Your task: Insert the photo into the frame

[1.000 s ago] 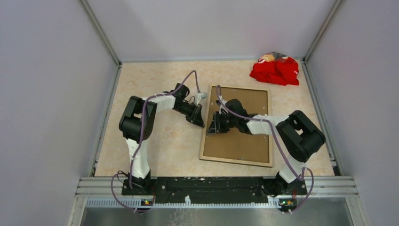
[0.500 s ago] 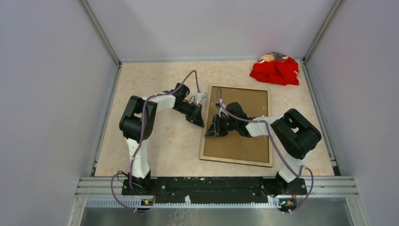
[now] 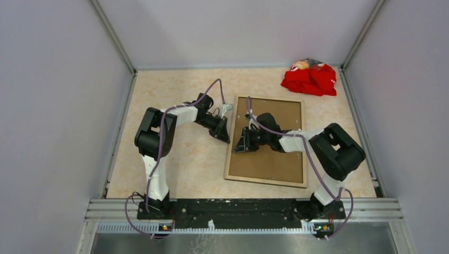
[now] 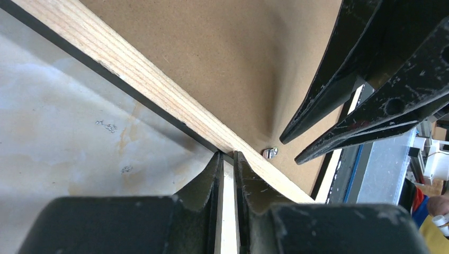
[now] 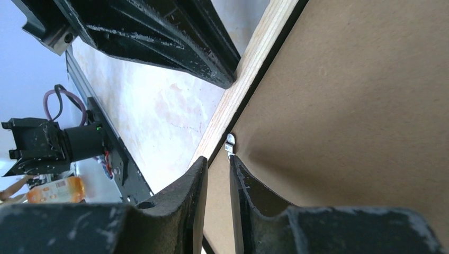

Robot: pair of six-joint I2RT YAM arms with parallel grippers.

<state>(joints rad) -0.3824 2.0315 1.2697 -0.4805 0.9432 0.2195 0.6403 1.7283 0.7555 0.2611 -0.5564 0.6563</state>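
The frame (image 3: pixel 229 164) lies face down on the desk (image 3: pixel 180 159), right of centre, its pale wooden back turned up. A brown backing board (image 3: pixel 275 159) fills its opening, and we cannot tell whether the photo lies under it.

The left end effector (image 4: pixel 226 154) comes at the frame from the left. Its fingers are drawn almost together, with only a thin slit between them and nothing held. The tips meet the outer edge of the frame's left rail, a little beyond the middle of that side.

The right end effector (image 5: pixel 218 159) reaches in from the right, low over the backing board. Its fingers are also nearly together, leaving a narrow gap in which we see only board. The tips sit just inside the same left rail, pointing at a small metal tab (image 5: pixel 230 143) that stands where the board meets the wood, just ahead of them.

The two end effectors face each other across the rail, close together but not touching.

A crumpled red cloth (image 3: pixel 310 79) lies in the far right corner of the desk, just beyond the frame.
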